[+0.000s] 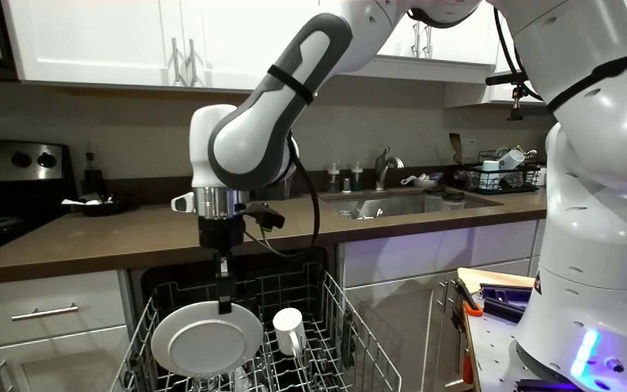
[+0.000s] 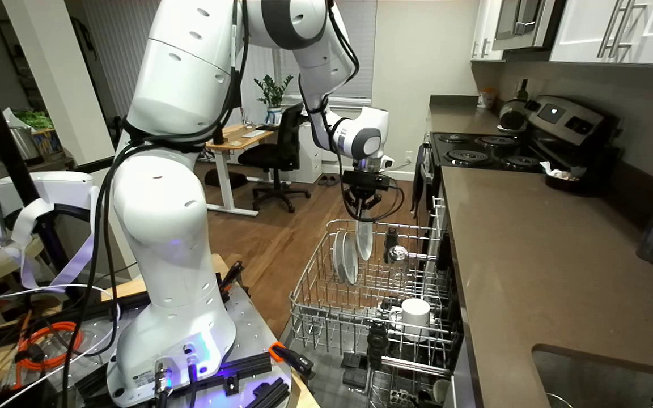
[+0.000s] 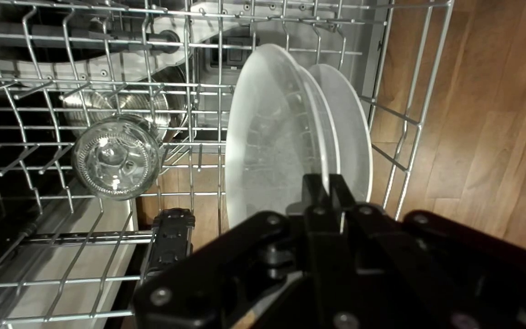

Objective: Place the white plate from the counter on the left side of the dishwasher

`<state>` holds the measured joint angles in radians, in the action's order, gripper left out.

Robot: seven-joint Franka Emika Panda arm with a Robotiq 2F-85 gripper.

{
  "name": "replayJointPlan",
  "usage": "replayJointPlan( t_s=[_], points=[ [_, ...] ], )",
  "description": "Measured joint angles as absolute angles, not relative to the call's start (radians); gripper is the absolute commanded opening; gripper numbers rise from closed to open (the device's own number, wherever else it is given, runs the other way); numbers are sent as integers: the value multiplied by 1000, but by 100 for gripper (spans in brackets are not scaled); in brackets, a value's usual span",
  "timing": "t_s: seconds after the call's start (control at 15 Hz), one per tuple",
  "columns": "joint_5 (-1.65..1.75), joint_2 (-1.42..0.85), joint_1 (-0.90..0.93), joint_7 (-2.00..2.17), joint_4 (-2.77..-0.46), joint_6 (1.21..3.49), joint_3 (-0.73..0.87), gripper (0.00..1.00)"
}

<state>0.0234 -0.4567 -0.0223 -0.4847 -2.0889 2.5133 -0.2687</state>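
Arm (image 2: 185, 85) arched, forearm (image 1: 289, 100) sloping down, wrist (image 1: 218, 202) vertical; jaws clenched on white plate (image 1: 207, 343), upright, toward left edge of dishwasher rack (image 1: 362, 325).

the arm (image 2: 159, 192) is glossy white and rounded, its forearm (image 1: 262, 130) edged with dark grey trim (image 1: 340, 32) and ringed by a black strap (image 1: 290, 84). black cables (image 2: 190, 141) run along it. blue light (image 1: 584, 353) glows on the white base (image 1: 558, 321). the wrist collar (image 1: 217, 202) is silver, the gripper (image 3: 327, 183) mostly black with round silver screws (image 3: 160, 297).
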Motion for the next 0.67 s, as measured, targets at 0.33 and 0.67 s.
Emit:
replayJointPlan(
  t_s=[0.33,0.67],
  points=[
    [23,-462,-23,-502,-2089,2514,-270,5],
    [23,-476,-25,-527,-2088,2515,-271,5]
  ],
)
